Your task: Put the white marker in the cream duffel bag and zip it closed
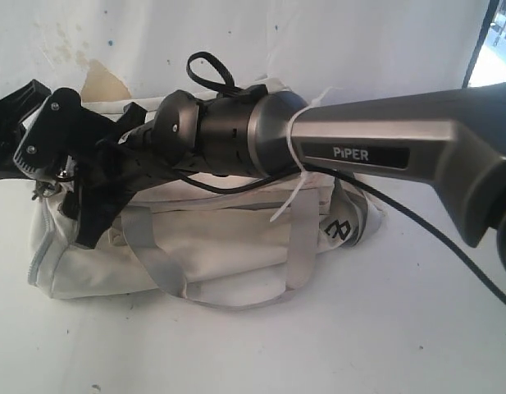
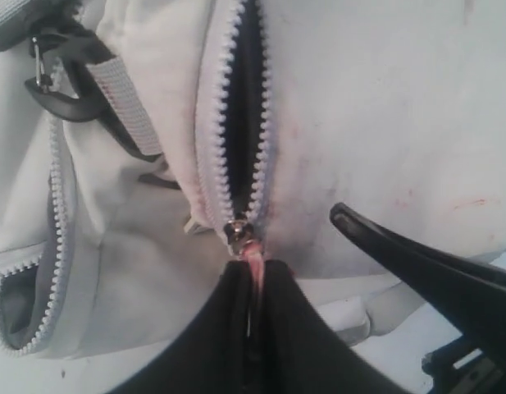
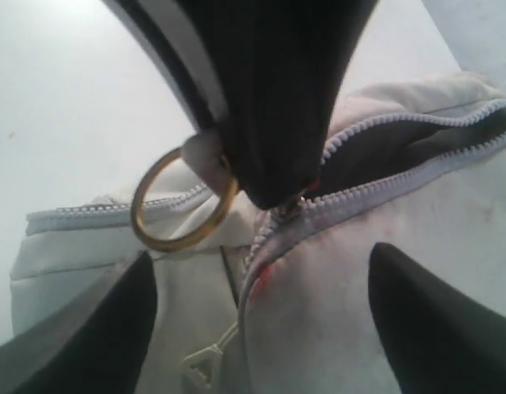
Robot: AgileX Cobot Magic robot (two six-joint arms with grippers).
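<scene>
Left gripper (image 2: 254, 269) pinching the zipper pull (image 2: 251, 255); right gripper (image 3: 261, 256) spread wide over the cream duffel bag (image 1: 228, 246).

Exterior view: the bag sits on the white table (image 1: 318, 345), from centre toward 8 o'clock, with its webbing strap (image 1: 154, 264) facing the camera. The right arm (image 1: 384, 148) enters at 3 o'clock and crosses above the bag toward 9 o'clock. Left wrist view: fingers pressed together on the pinkish pull, right at the slider (image 2: 236, 231). The zipper (image 2: 224, 123) past the slider gapes, with dark lining showing. Right wrist view: fingers well apart with bag fabric and the left gripper's tip between them, straddling the slider area. A gold ring (image 3: 177, 245) hangs beside the left gripper's tip. White marker: cannot tell where it is; no view shows it.
</scene>
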